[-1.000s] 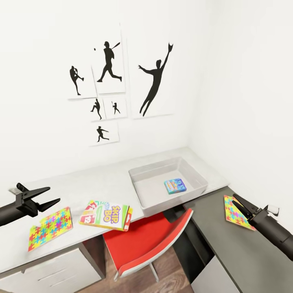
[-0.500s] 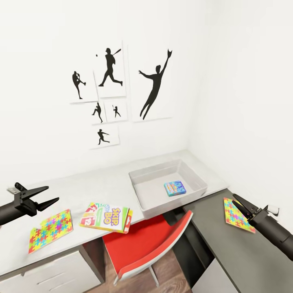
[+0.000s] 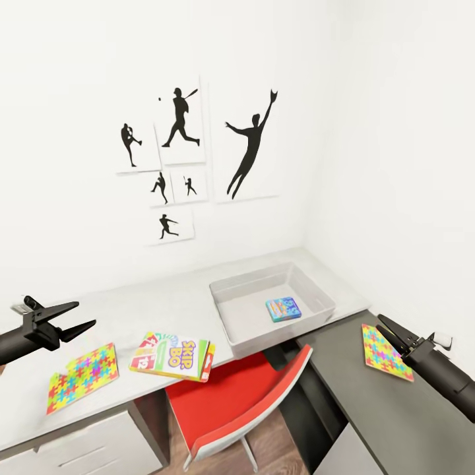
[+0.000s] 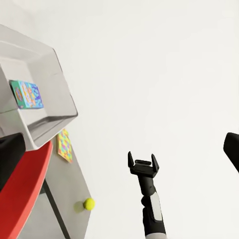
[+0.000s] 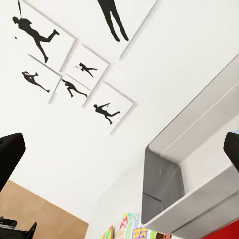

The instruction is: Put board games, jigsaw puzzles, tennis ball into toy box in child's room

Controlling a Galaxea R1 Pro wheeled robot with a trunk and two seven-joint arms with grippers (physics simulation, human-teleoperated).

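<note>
The grey toy box (image 3: 230, 334) stands on the pale table (image 3: 165, 301) with a small blue board game (image 3: 284, 308) lying inside it. The Skip-Bo board game (image 3: 173, 352) lies at the table's front edge. A jigsaw puzzle (image 3: 82, 376) lies left of it. The other jigsaw puzzle (image 3: 386, 351) rests on the dark cabinet at right, and the tennis ball (image 4: 89, 203) sits on that same surface. My left gripper (image 3: 86, 314) hovers open above the left puzzle. Beside the right puzzle, my right gripper (image 3: 382, 323) is open and empty.
A red chair (image 3: 244, 396) is tucked under the table below the toy box. The lower dark grey cabinet (image 3: 369, 415) runs along the right wall. White drawers (image 3: 86, 442) sit under the table's left end. Baseball silhouette pictures (image 3: 178, 125) hang on the wall.
The whole head view has shifted a little, so the camera moved. Both grippers keep their places and stay open, and nothing on the table has moved.
</note>
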